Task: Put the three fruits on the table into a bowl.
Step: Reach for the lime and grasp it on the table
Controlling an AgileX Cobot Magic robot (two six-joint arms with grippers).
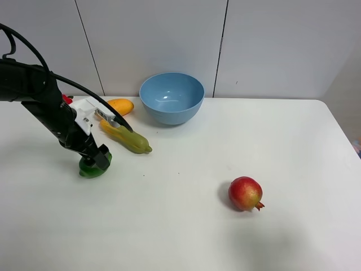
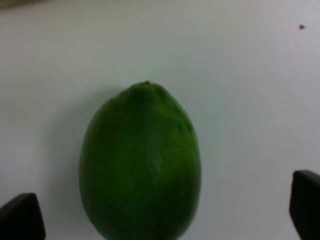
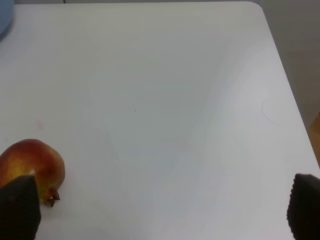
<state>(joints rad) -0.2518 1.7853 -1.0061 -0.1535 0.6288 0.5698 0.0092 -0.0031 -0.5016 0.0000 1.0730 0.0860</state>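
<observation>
The left gripper (image 2: pixel 162 212) stands wide open above the lime (image 2: pixel 140 160) on the table (image 1: pixel 186 226), front-left of the light-blue bowl (image 1: pixel 172 112), gripping nothing; the right gripper (image 3: pixel 161 207) gapes empty, pomegranate (image 1: pixel 245 193) front-right of the bowl

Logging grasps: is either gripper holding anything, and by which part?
Nothing held. Left gripper open above the glossy green lime, untouched; right gripper open, empty.

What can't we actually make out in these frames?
Exterior high: lime mostly hidden under left pincer.
Exterior high: red pepper nearly all behind the left arm.
Exterior high: right pincer out of frame.
Right wrist: pomegranate cut by edge and a finger; bowl just a sliver.
Left wrist: lime's lower end cut off.
</observation>
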